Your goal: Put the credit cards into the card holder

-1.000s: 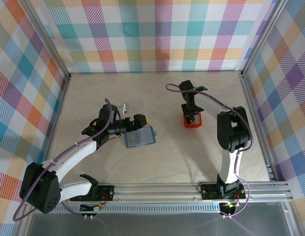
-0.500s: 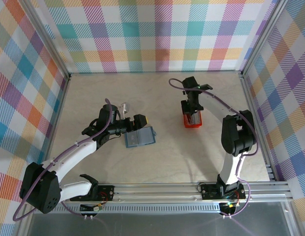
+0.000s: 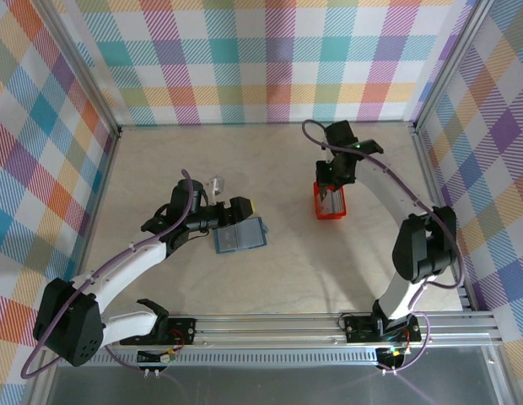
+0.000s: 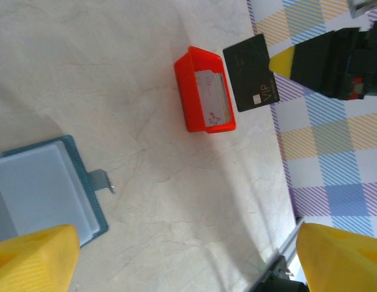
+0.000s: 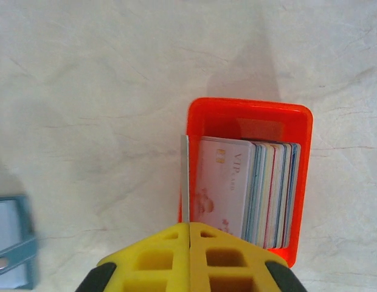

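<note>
Right gripper (image 5: pixel 190 234) is pinched shut on a dark card (image 4: pixel 250 72), jaws flat against both faces. In the right wrist view the card is edge-on, a thin line along the left wall of the red tray (image 5: pixel 249 108). Left wrist view shows its face, VIP printed on it, at the tray's upper right end. Can't tell if its low edge is clear of the tray. Rest of the cards (image 5: pixel 267 188) stand on edge, packed in the tray, a pale pink one at the front. Top view: tray sits right of centre on the table (image 3: pixel 287 160), right gripper directly over it. Card holder (image 3: pixel 240 236) lies open and flat left of centre, well apart from the tray, clear pockets up, clasp tab (image 4: pixel 102 180) sticking out of its right edge in the left wrist view. Left gripper (image 4: pixel 188 258) is spread wide with nothing in it, hovering at the holder's upper edge in the top view. Contact with the holder can't be told.
</note>
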`<action>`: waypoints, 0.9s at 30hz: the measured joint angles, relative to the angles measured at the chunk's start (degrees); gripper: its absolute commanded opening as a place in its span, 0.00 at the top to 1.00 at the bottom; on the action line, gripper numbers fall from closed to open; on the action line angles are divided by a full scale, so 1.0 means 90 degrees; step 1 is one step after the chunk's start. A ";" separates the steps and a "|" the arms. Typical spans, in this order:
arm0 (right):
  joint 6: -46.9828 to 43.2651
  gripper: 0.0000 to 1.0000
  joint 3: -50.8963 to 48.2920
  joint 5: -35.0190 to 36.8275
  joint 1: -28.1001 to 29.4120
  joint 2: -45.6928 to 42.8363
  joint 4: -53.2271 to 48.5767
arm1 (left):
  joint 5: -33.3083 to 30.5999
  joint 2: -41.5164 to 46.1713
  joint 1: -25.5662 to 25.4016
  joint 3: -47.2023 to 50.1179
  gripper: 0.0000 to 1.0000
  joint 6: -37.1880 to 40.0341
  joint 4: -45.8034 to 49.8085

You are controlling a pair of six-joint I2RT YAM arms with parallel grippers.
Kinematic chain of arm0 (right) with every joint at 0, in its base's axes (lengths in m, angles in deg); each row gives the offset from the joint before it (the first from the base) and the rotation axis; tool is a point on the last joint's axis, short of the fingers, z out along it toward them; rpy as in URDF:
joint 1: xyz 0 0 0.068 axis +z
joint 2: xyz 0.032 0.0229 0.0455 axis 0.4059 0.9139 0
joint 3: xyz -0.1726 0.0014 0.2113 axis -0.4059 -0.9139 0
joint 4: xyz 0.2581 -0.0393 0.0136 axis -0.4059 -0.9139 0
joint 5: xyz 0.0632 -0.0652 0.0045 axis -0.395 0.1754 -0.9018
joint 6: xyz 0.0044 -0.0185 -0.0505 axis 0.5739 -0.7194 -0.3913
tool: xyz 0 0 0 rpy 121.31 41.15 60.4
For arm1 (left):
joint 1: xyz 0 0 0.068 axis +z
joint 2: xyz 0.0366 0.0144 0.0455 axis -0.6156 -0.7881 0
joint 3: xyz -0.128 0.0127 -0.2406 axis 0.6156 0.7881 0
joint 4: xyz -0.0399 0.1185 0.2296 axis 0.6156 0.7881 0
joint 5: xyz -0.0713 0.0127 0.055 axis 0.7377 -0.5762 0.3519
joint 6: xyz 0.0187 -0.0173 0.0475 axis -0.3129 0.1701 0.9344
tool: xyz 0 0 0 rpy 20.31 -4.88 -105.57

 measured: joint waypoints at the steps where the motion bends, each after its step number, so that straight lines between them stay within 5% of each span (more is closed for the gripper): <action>1: 0.0051 1.00 0.0019 -0.0117 0.0000 -0.0182 0.0005 | 0.0024 -0.0012 -0.0041 -0.0058 0.10 -0.0058 -0.0049; 11: 0.1185 1.00 0.0177 -0.2171 -0.0032 -0.2052 0.0721 | 0.0141 -0.0185 -0.0260 -0.0546 0.14 -0.1644 -0.1588; 18: 0.2523 1.00 -0.0124 -0.3677 -0.0029 -0.2324 0.1919 | 0.0087 -0.0478 -0.0367 -0.0571 0.29 -0.2856 -0.3104; 27: 0.3490 1.00 -0.0549 -0.4393 0.0015 -0.2324 0.2640 | -0.0027 -0.0580 -0.0636 -0.0578 0.39 -0.3517 -0.4301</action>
